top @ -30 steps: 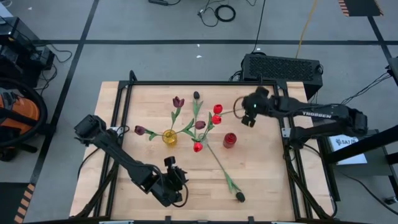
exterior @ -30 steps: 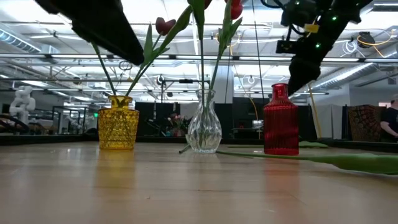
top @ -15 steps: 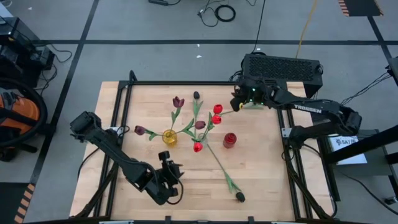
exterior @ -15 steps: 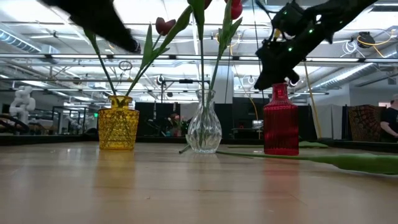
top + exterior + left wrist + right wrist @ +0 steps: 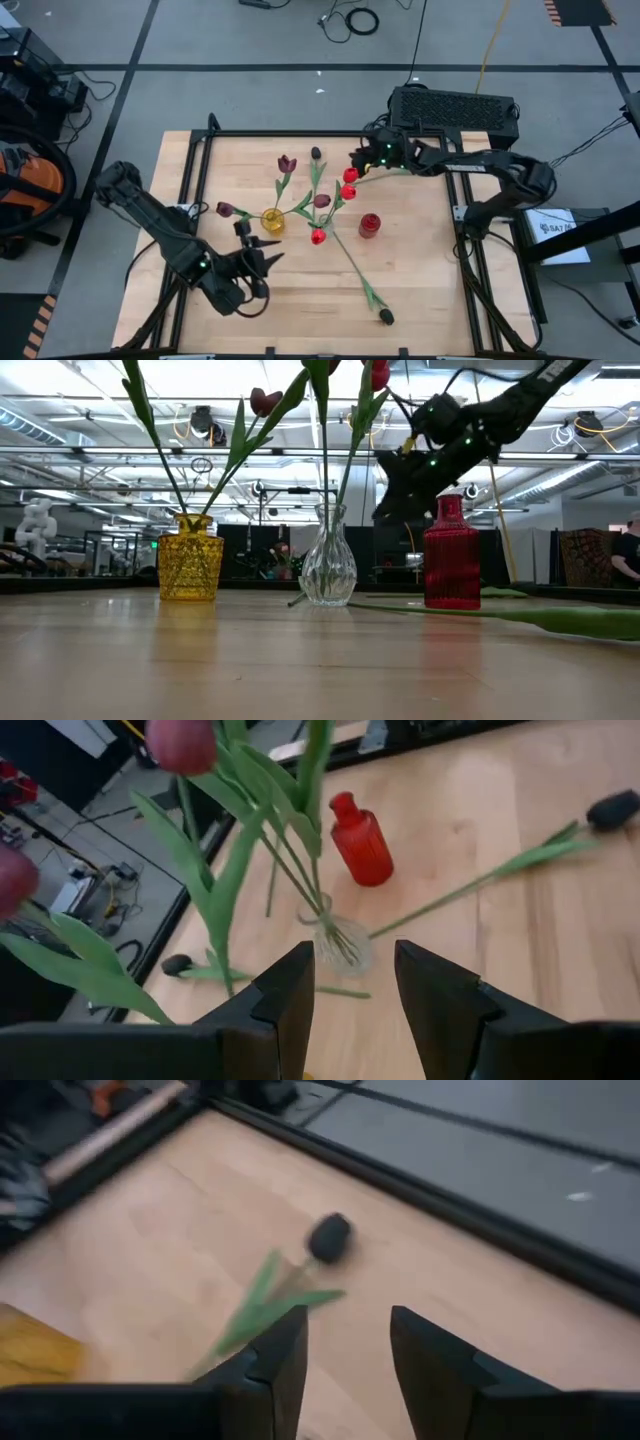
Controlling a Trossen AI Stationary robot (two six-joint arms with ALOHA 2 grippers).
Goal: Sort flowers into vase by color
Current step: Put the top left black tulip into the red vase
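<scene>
On the left side of the surface (image 5: 420, 280), the left gripper (image 5: 262, 258) has swung from the front edge toward the yellow vase (image 5: 272, 221); its fingers (image 5: 285, 1005) stand apart and hold nothing. Farther right, the right gripper (image 5: 358, 160) has moved leftward to just behind the red tulips (image 5: 349, 183) in the clear vase (image 5: 328, 568), fingers apart and empty, facing a dark tulip (image 5: 328, 1237) near the back edge. Probably that one will be taken next. Another dark tulip (image 5: 385, 317) lies at the front; the red vase (image 5: 369, 225) stays unfilled.

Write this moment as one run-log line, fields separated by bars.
left pincer: open, empty | right pincer: open, empty, facing dark tulip | red vase: empty
</scene>
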